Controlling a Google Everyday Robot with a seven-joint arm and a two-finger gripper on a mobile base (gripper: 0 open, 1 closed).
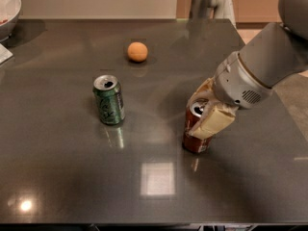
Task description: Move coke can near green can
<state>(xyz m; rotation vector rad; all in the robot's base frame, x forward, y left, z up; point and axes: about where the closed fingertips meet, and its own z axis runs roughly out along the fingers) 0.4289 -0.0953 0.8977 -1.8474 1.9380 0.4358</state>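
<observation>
The coke can, dark red-brown with a silver top, stands upright on the dark table right of centre. My gripper comes in from the right and is shut on the can's upper part. One pale finger lies across its front and the other sits behind its rim. The green can stands upright to the left, well apart from the coke can, with open table between them.
An orange ball-like fruit lies at the back, between the two cans. A white bowl sits at the far left corner. The table's right edge runs close behind my arm.
</observation>
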